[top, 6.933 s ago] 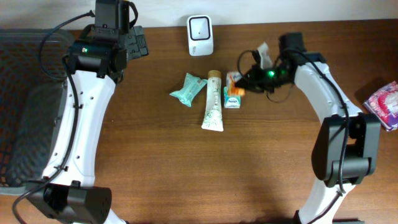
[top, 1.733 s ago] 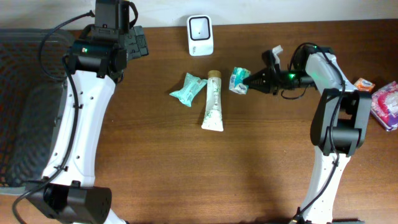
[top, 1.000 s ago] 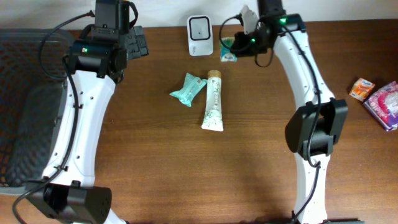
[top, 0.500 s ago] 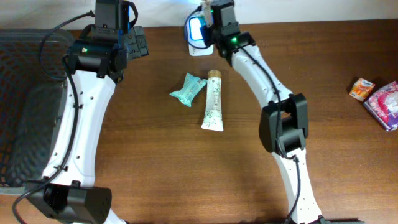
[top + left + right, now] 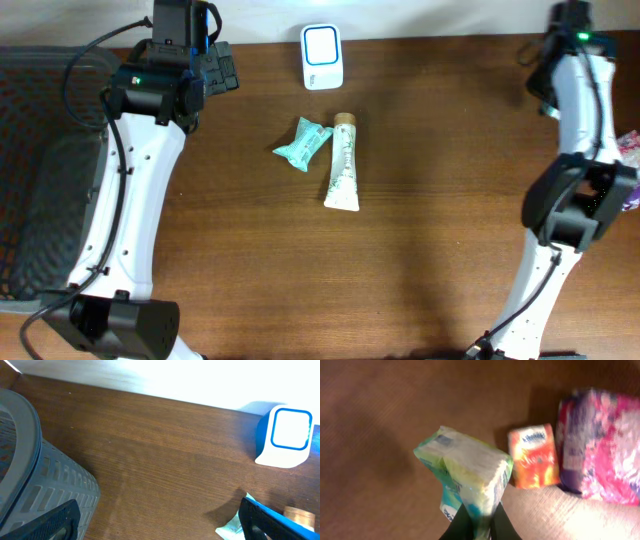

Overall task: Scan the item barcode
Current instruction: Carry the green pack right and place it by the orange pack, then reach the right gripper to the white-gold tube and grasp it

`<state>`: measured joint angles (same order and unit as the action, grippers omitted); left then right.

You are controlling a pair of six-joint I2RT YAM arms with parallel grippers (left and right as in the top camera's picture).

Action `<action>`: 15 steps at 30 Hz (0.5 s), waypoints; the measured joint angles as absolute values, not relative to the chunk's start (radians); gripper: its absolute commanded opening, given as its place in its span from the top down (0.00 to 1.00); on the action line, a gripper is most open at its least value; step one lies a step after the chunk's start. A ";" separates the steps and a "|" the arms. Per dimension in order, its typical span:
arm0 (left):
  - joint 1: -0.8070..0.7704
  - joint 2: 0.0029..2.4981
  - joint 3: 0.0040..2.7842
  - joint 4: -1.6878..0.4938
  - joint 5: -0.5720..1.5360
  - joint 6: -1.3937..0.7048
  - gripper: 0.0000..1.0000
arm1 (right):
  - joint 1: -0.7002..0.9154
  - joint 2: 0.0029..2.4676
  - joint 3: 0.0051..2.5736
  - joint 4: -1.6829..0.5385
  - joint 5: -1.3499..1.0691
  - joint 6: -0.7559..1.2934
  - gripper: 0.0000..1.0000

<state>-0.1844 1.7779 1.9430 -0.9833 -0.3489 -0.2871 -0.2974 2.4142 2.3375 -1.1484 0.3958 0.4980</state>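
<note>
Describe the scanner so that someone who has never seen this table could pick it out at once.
Start from the brown wooden table and follow its far edge, along the pale wall, to about the middle. The scanner stands there, just beyond the cream tube and the teal packet; unlike those flat-lying items it is a small white box with a blue-rimmed window.

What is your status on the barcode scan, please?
Left gripper open, empty, by the basket. Right gripper shut on green packet, near the orange box and pink pack. Scanner at the back edge, unobstructed.
</note>
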 measured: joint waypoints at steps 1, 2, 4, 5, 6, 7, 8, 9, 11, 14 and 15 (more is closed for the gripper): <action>-0.184 1.778 1.943 -0.983 -0.349 -0.287 0.01 | -0.329 2.414 2.332 -1.155 0.367 0.500 0.78; -0.184 1.778 1.943 -0.984 -0.349 -0.287 0.01 | -0.356 2.413 2.319 -1.158 0.347 0.502 0.27; -0.184 1.778 1.943 -0.984 -0.349 -0.287 0.01 | -0.405 2.413 2.263 -1.161 0.307 0.498 0.06; -0.184 1.778 1.943 -0.983 -0.349 -0.287 0.01 | -0.406 2.413 2.244 -1.161 0.300 0.486 0.03; -0.184 1.778 1.943 -0.983 -0.349 -0.287 0.01 | -0.405 2.413 2.230 -1.161 0.286 0.465 0.01; -0.184 1.778 1.943 -0.983 -0.349 -0.287 0.01 | -0.402 2.413 2.222 -1.171 0.262 0.425 0.01; -0.184 1.778 1.943 -0.983 -0.349 -0.287 0.01 | -0.400 2.413 2.222 -1.179 0.249 0.393 0.01; -0.184 1.778 1.943 -0.983 -0.349 -0.287 0.01 | -0.398 2.412 2.222 -1.216 0.233 0.371 0.01; -0.184 1.778 1.943 -0.984 -0.349 -0.287 0.01 | -0.390 2.357 2.226 -1.299 0.094 0.321 0.01; -0.184 1.778 1.943 -0.983 -0.349 -0.287 0.01 | -0.328 2.215 2.254 -1.427 -0.379 0.122 0.09; -0.184 1.778 1.943 -0.983 -0.349 -0.287 0.01 | -0.294 2.209 2.254 -1.445 -0.441 0.086 0.34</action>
